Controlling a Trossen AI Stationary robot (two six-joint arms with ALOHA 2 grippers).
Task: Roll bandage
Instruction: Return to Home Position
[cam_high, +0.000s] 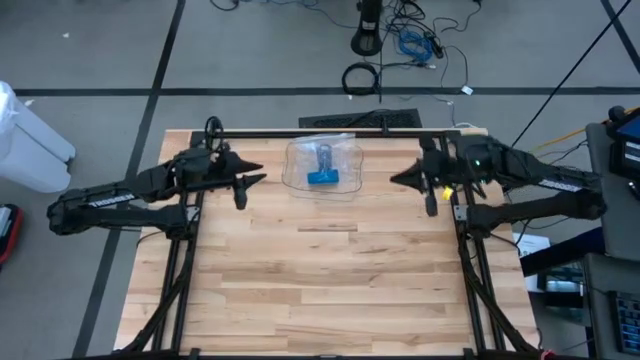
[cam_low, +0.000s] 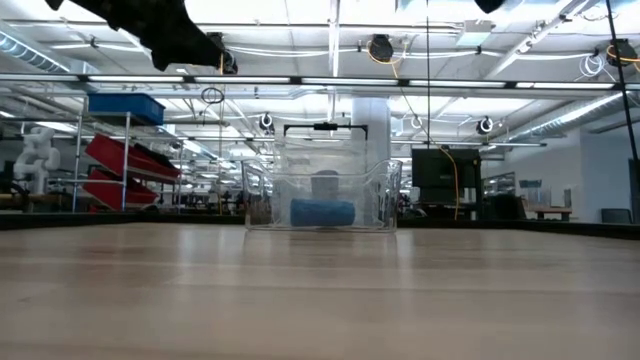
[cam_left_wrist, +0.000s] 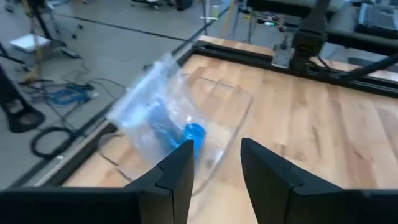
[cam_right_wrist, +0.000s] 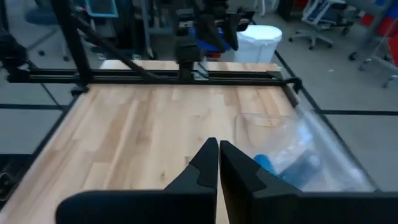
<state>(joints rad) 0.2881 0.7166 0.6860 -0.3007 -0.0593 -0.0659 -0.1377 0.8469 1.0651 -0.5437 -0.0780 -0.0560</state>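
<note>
high view | bandage (cam_high: 322, 179) in bin (cam_high: 292, 168) | between left gripper (cam_high: 258, 174), right gripper (cam_high: 398, 179)

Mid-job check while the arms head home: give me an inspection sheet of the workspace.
Surface: wooden table, only the bin on it.
Job's things: blue bandage roll in a zip bag, inside the clear bin at the far middle.
Clutter: nothing seen.
Grippers: left gripper open, left of the bin; right gripper shut, empty, right of it.
Cables: coiled cable on the floor beyond the far edge.
Surroundings: white container on the floor, left.
</note>
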